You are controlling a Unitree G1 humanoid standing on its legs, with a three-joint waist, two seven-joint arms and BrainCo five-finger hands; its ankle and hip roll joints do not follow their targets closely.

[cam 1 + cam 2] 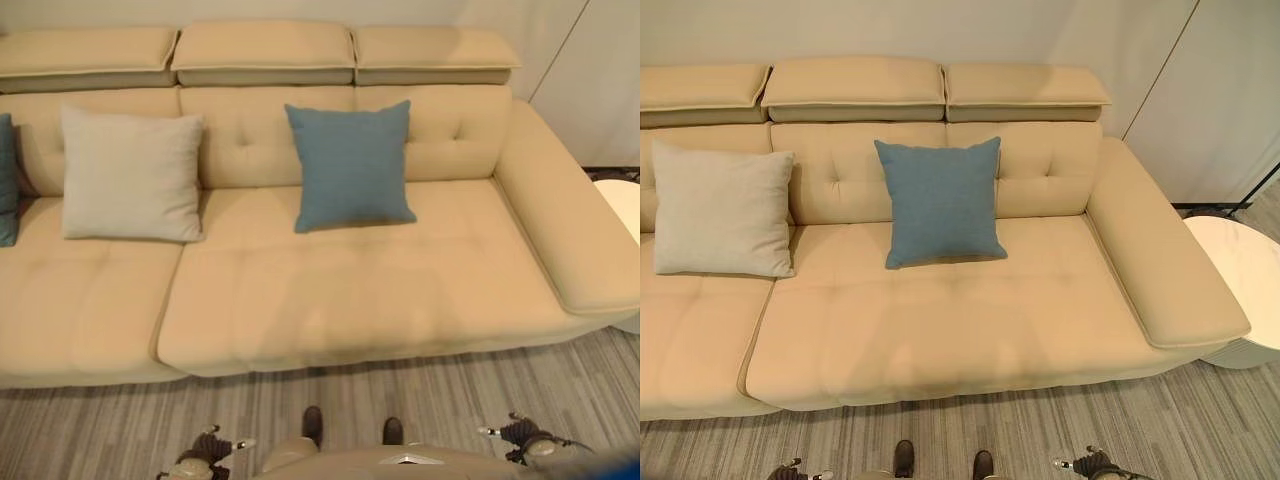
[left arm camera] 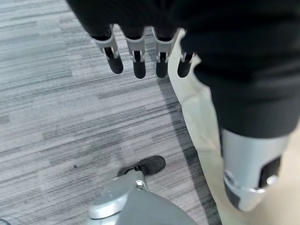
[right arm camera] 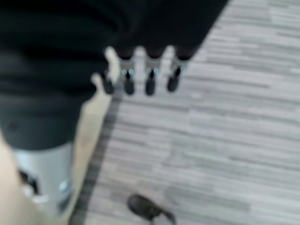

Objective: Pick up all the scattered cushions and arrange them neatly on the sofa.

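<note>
In the left eye view, a long beige sofa (image 1: 330, 290) fills most of the frame, with three padded headrests along its back and a broad armrest at the robot's right end. A cream cushion (image 1: 131, 175) stands upright against the backrest over the seam between two seat sections, and a blue cushion (image 1: 351, 166) stands upright against the backrest near the middle of the sofa, well apart from the cream one. The edge of a third, blue-grey cushion (image 1: 6, 180) shows at the far left border. Striped grey carpet (image 1: 120, 420) lies in front of the sofa. The left hand (image 1: 205, 447) and the right hand (image 1: 518, 432) hang low over the carpet near the bottom edge. In the right eye view, the same sofa and two cushions appear, and a round white side table (image 1: 1240, 275) stands just beside the sofa's armrest on the right. In the left wrist view, the left hand's fingers (image 2: 136, 58) hang relaxed and nearly straight over the carpet, holding nothing. In the right wrist view, the right hand's fingers (image 3: 150, 77) likewise hang loose and empty above the carpet.
</note>
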